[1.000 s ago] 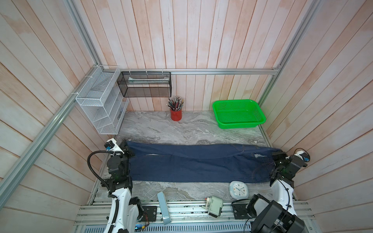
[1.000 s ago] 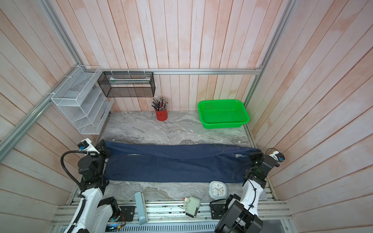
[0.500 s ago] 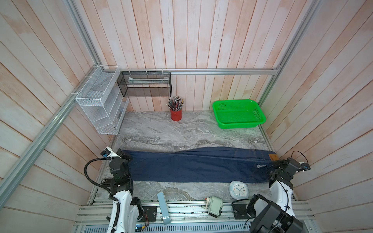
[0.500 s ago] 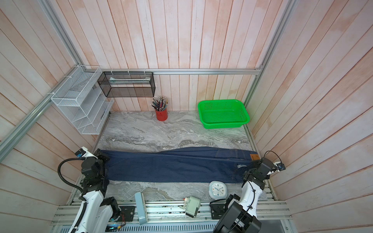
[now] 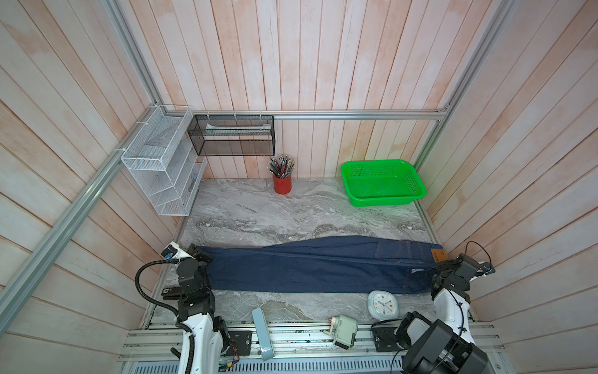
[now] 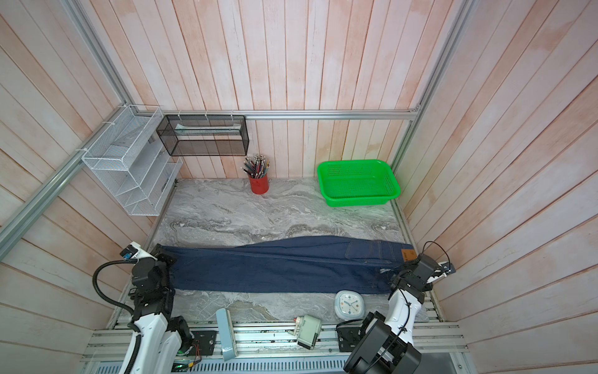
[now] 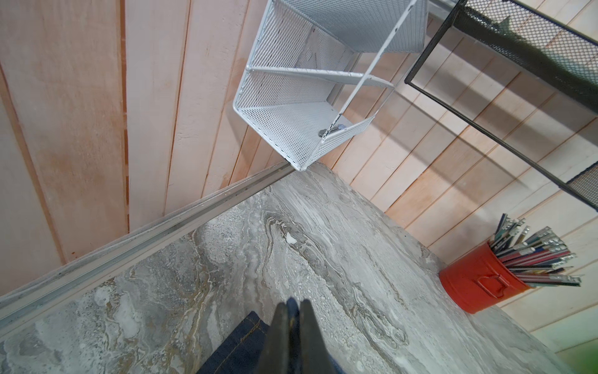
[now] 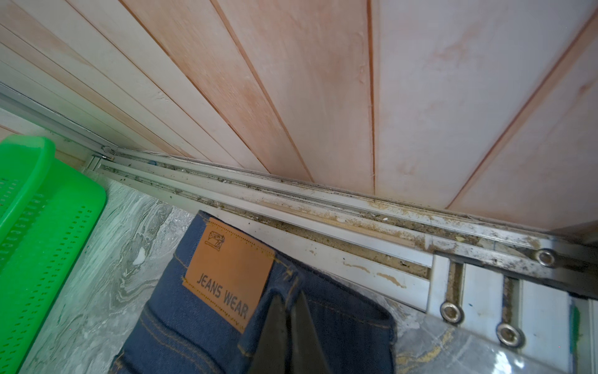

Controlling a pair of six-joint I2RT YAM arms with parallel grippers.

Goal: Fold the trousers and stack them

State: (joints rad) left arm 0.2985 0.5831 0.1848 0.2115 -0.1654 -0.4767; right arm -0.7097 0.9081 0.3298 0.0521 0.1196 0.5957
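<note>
Trousers: dark blue jeans [image 5: 317,268] lie flat along the near half of a grey marbled table [image 5: 275,213], running from 8 o'clock to 4 o'clock. They look folded lengthwise, one leg on the other.
Leg end: the hems sit at 8 o'clock, close to the table's side edge.
Waist end: the waistband sits at 4 o'clock against the side rail, with a tan leather patch [image 8: 226,275] and a stitched back pocket [image 5: 398,251] facing up.
Left claw [image 7: 293,306]: pinched together on the hem, a thin strip of denim showing between its two dark fingers.
Right claw [image 8: 289,302]: pinched together on the waistband, just beside the patch and a belt loop.
Handling: denim of this kind is probably soft but thick and fairly heavy, so the long middle would sag if lifted. It seems neither slippery nor fragile.
Best hold: likely the doubled hem and the stiff waistband, where seams give the claws something firm. Whether both layers are caught cannot be told.
Next step, as a guess: a crosswise fold, bringing one end over to the other.
Nearby: a small white alarm clock [image 5: 382,304] at 5 o'clock sits just beside the jeans' near edge and could get dragged.
Far side: a red pencil cup [image 5: 282,186] at 12 o'clock and a green basket [image 5: 382,201] at 2 o'clock, both well apart from the jeans.
</note>
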